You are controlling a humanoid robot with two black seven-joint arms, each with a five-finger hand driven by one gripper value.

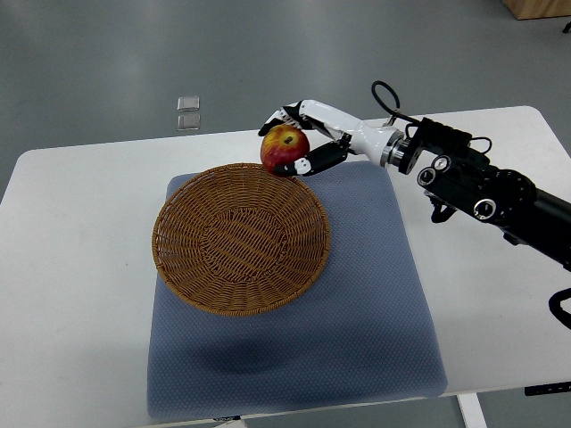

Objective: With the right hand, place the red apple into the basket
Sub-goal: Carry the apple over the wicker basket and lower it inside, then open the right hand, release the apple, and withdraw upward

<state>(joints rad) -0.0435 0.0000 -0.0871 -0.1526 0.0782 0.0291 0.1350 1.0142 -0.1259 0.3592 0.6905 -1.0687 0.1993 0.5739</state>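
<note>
Right hand (308,138): white with black fingertips, its arm coming in from the right edge; the fingers are curled around the red apple, one set over its top and far side, another under its near right side.
Red apple (285,148): held inside the hand's grasp, at the fingertip end, red with a yellow patch near the stem; it sits right at the far rim of the basket, and whether it touches the rim or the mat cannot be told.
Basket (192,276): round woven wicker, nothing in it, lying just below and to the left of the hand, its far rim next to the apple.
Mat (375,294): blue-grey cloth under the basket, reaching about as far as the near finger.
Tabletop (71,267): white, carrying the mat.
Floor (107,62): grey, beyond the hand, with two small clear squares (187,112) lying on it.
</note>
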